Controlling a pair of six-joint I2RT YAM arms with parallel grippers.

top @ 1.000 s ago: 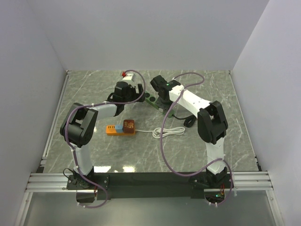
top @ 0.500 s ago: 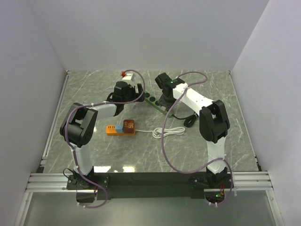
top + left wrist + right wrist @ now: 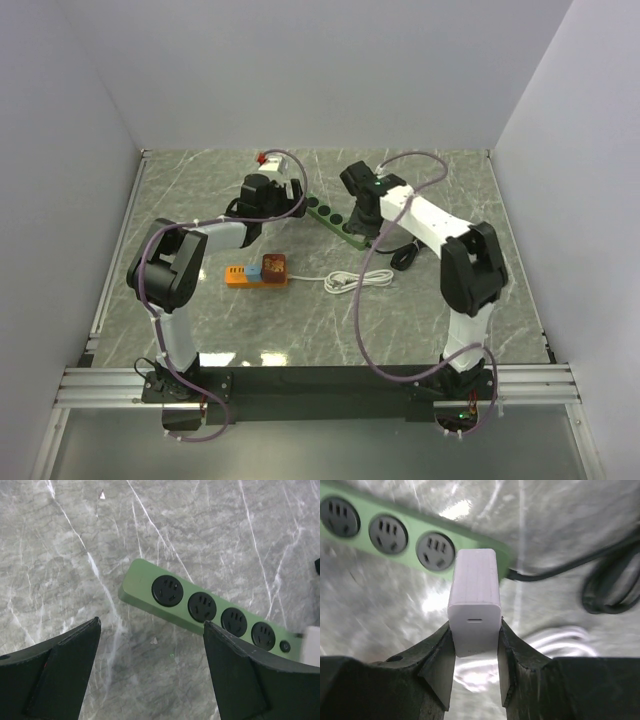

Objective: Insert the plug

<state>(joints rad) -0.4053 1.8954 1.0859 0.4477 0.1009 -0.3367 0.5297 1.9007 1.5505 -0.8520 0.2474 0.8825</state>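
A green power strip (image 3: 330, 218) with several black sockets lies at the back middle of the table; it also shows in the left wrist view (image 3: 200, 610) and the right wrist view (image 3: 410, 532). My right gripper (image 3: 475, 645) is shut on a white plug block (image 3: 474, 600) and holds it over the strip's cable end, past the last socket. My left gripper (image 3: 150, 655) is open and empty, hovering just before the strip's free end. In the top view the left gripper (image 3: 268, 195) is left of the strip and the right gripper (image 3: 362, 215) is over its right end.
The strip's black cable (image 3: 605, 587) coils to the right of it. A white cable (image 3: 360, 280) lies in front. An orange strip with a brown plug block (image 3: 258, 272) sits at centre left. The red and white thing near the back wall is part of my left arm.
My right arm has swung right along the strip, uncovering its sockets, with the white plug block still held. The left arm has barely moved.
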